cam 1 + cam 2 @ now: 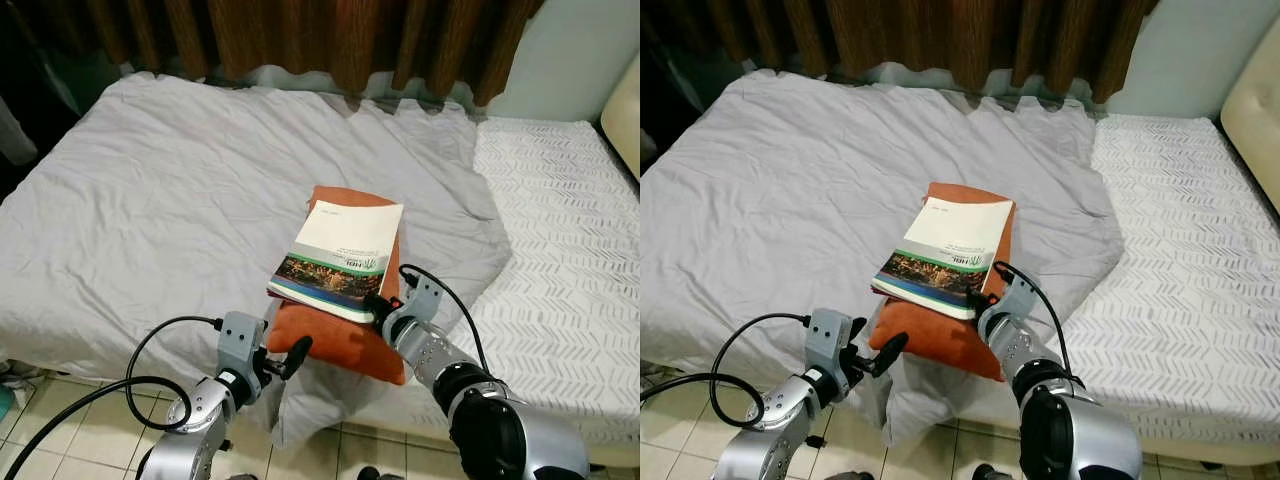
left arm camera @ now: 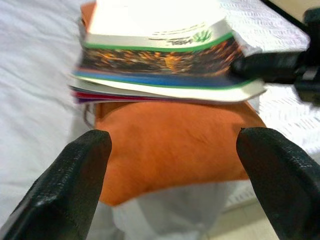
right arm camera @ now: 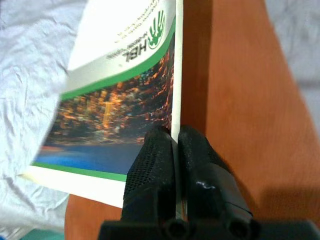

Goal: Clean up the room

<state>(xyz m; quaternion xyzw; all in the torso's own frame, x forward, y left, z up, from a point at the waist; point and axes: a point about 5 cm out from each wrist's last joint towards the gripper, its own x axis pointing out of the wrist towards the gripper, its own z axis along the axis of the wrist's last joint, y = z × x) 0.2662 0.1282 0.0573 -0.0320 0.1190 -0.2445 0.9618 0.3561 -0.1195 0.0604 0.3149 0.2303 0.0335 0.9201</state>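
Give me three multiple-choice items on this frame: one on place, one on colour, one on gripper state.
1. Where does the book lie?
A. on the floor
B. on the cushion
C. on the bare mattress

2. What colour is the cushion?
A. orange
B. blue
C. white

3. How is the right gripper?
A. open above the bed
B. shut on the cushion
C. shut on the book

Key: 1 B, the book rests on top of the cushion on the bed; 2 A, orange fabric shows beneath the book; 3 C, its fingers pinch the book's edge, while the left gripper is open before the cushion.
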